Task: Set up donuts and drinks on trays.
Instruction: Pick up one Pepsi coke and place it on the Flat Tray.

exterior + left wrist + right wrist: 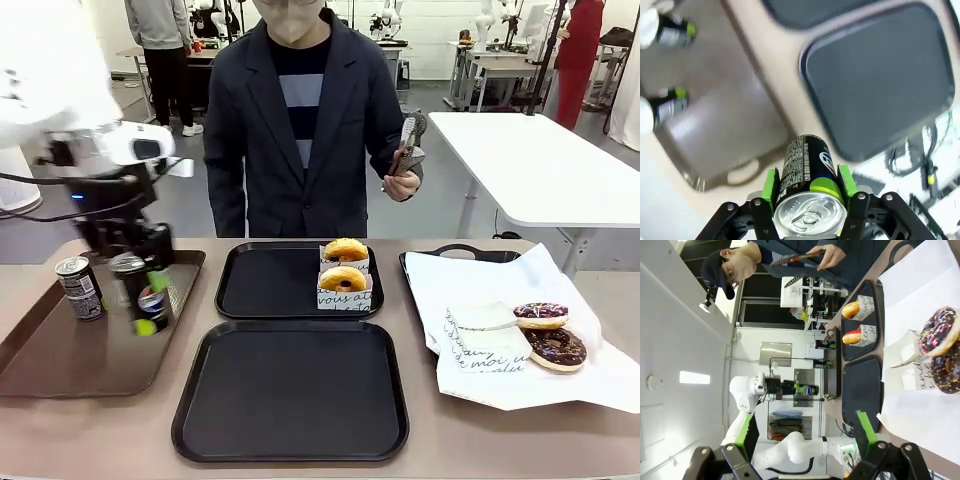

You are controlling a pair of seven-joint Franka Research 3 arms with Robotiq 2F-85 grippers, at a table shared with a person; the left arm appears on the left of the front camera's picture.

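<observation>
Left claw [147,300] holds a can [805,165] beside a second can [80,288].

Front view: fixed at the middle of the near edge, faced across the table [120,440] toward the person [300,130] on the far side. Left wrist view: hung close above the brown tray [715,130], looked down. Right wrist view: rolled sideways, looked from the right end leftward along the table. Shared by all three: the black trays [290,390].

Brown tray [60,365] left; paper-lined handled tray [470,249] right (lining rumpled).
</observation>
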